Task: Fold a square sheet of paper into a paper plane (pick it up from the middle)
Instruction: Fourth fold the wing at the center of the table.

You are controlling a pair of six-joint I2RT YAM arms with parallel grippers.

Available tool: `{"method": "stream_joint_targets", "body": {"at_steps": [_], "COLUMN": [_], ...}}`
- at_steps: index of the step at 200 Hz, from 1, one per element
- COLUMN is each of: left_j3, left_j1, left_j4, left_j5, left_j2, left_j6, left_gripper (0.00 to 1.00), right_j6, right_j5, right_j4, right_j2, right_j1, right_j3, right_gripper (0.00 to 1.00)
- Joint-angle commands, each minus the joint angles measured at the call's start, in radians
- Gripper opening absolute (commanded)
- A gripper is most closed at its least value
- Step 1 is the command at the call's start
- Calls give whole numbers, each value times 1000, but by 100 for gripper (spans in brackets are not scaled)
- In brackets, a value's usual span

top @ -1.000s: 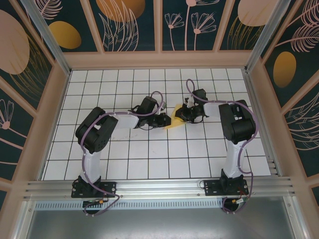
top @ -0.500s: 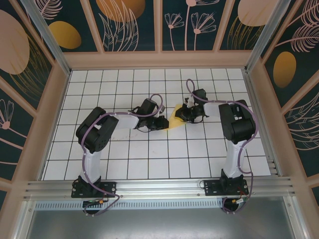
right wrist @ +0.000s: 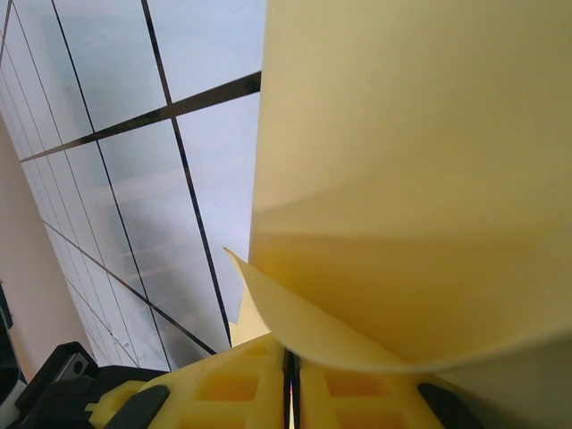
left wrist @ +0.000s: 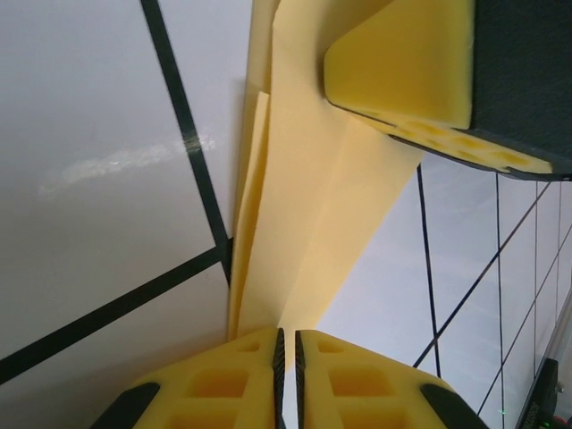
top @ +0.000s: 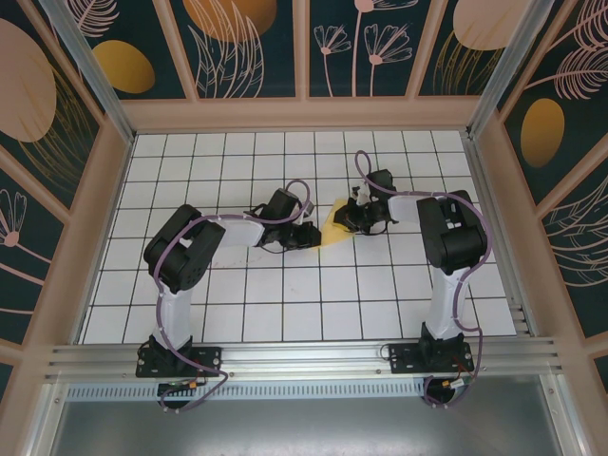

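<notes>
The square sheet of paper (top: 332, 226), thin and plain yellow, lies between the two arms' jaws on the white gridded desk (top: 285, 285). From the left wrist, its matte creased layers (left wrist: 313, 206) run straight out of the left jaws, which are clenched on the narrow end. From the right wrist, the right jaws pinch a smooth curling edge (right wrist: 402, 179). A fold looks half done. The next move calls for pressing the crease flat.

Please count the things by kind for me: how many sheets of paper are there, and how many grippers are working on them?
Paper sheets: 1, the folded yellow paper sheet
Grippers: 2, the left gripper and the right gripper, both shut on the sheet
Total: 3
</notes>
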Motion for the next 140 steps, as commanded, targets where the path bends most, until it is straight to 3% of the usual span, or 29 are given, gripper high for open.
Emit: {"method": "stream_joint_targets", "body": {"at_steps": [1,100,140], "left_j3": [-30,-99,-90], "left_j1": [-7,-6,-7], "left_j4": [-65,-223,-109], "left_j5": [-7,-90,-94], "left_j2": [-2,-55,-159], "left_j6": [15,122,132], "left_gripper": [16,3,0], "right_j6": [-19,-21,-23], "right_j5": [209,215,215], "right_j4": [-104,-107,-106], "right_j2": [126,126,125], "right_j1": [-5,-4,-6], "right_j3": [-43,-50,-50], "right_gripper": [13,13,13]}}
